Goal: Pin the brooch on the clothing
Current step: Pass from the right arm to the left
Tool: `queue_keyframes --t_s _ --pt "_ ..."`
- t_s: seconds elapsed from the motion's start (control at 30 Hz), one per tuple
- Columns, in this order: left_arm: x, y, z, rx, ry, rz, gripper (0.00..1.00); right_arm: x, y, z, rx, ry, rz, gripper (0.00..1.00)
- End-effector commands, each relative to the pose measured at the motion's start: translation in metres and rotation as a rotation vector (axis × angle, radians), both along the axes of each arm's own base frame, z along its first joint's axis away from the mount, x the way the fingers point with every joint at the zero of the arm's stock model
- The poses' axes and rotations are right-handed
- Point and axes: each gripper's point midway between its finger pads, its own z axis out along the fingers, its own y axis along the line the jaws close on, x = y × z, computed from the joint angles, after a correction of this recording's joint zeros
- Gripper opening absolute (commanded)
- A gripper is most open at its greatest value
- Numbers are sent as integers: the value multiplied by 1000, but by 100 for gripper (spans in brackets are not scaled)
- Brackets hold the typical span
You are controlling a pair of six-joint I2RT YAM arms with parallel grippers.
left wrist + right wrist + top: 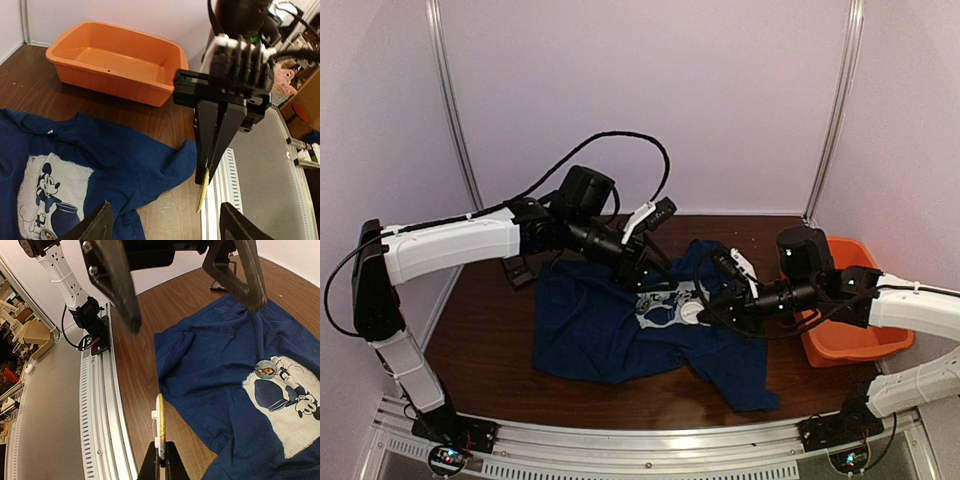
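Left jaws: spread wide, nothing between them, above the clothing (pixel 210 355).
Right jaws: closed tight on a thin gold-edged piece (pixel 160 422), seen edge-on.
Brooch (pixel 265 369): held in the right jaws, above the navy shirt.
Shirt: spread on the counter (pixel 137 365).
Orange tub (pixel 860 345): at the shirt's 3 o'clock in the top view.

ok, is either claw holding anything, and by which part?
Right claw is shut on a thin gold-coloured piece, pinched at one end, the rest sticking out past the tips; it is the brooch. Left claw is open, holding nothing.
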Motion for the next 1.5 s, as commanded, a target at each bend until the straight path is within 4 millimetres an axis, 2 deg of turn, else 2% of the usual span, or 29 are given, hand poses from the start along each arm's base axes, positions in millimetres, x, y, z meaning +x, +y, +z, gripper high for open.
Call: queue_keyframes --t_s 0.0,0.1,0.27,0.33,0.6,0.67,0.87,1.13,1.33,1.47 --pt "-19 -9 -6 3 8 -101 69 6 4 8 -3 -20 -13 0" --pt "-25 -13 -9 -9 36 -137 58 8 6 6 -8 -20 -9 0" --pt "-40 -17 -13 -9 58 -182 55 11 11 6 -9 -19 0 0" --pt "-42 -17 -13 -9 61 -188 50 12 12 4 -19 -18 4 0" --pt "-44 -16 -23 13 72 -193 38 11 13 6 -18 -16 10 0" --pt "-43 -16 -26 22 75 -191 33 11 13 8 -18 -18 12 0" --pt "-44 -18 -31 32 81 -193 26 10 13 10 -16 -24 19 0" --pt "-43 -19 -32 36 80 -191 0 10 12 7 -19 -19 18 0" --pt "-43 -20 -32 21 83 -189 0 10 11 3 -25 -24 15 0" --pt "-44 -21 -28 -12 85 -185 0 10 8 7 2 -41 -5 27"
